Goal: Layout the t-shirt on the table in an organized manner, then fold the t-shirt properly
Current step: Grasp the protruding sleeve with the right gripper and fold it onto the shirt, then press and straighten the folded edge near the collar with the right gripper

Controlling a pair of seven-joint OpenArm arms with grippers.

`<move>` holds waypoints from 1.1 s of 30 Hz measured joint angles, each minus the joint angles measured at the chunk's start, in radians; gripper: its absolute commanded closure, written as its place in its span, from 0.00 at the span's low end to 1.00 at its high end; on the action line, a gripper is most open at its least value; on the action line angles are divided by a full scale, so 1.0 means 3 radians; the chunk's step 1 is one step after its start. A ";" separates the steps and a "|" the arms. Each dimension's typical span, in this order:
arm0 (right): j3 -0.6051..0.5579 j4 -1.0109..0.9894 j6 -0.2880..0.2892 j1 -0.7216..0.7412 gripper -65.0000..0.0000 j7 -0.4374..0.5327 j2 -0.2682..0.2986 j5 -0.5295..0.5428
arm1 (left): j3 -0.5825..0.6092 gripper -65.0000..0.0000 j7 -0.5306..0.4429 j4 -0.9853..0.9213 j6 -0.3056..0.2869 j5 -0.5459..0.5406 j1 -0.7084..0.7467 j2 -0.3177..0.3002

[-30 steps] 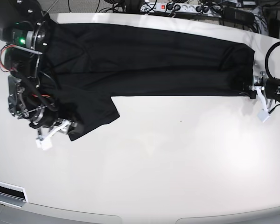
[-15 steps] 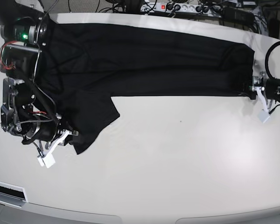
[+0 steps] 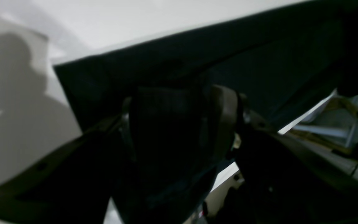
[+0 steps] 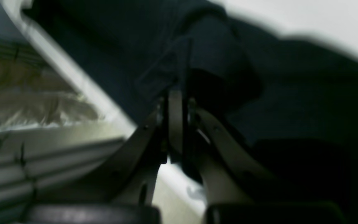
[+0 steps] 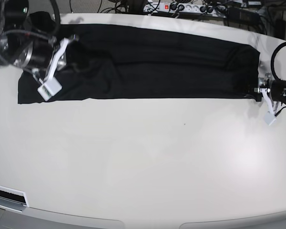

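We are working the black shirt (image 5: 181,64) along the table's (image 5: 148,157) far side. It is probably handling light and limp, so we are favouring edge grips near corners. Our right fingers (image 4: 180,99) are pinching cloth; our left fingers (image 3: 179,93) are standing apart around fabric. Cables (image 5: 117,6) are lying behind.

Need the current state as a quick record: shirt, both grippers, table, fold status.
shirt: black t-shirt, laid in a long band across the far part of the table
table: off-white, bare in front of the shirt
right gripper: shut, over the shirt's end on the base view's left; cloth bunched at its tips
left gripper: open, at the shirt's other end, cloth between its fingers
fold status: layered lengthwise, not yet a compact fold
unclear: whether the left gripper has any hold on the cloth
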 measured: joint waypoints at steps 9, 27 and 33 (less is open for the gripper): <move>-0.0003 0.0042 0.0001 -0.0385 1.00 0.0109 0.0066 -0.0649 | 0.0000 0.51 0.0003 -0.0001 0.0001 -0.0122 -0.0003 -0.0001; -0.0003 0.0042 0.0001 -0.0533 1.00 0.0031 0.0417 -0.0624 | 0.0000 0.51 0.0004 -0.0001 0.0001 -0.0191 -0.0003 -0.0003; -0.0003 0.0042 0.0001 -0.0532 1.00 0.0075 0.0429 -0.0997 | 0.0000 0.51 0.0004 -0.0001 0.0001 -0.0191 -0.0001 -0.0001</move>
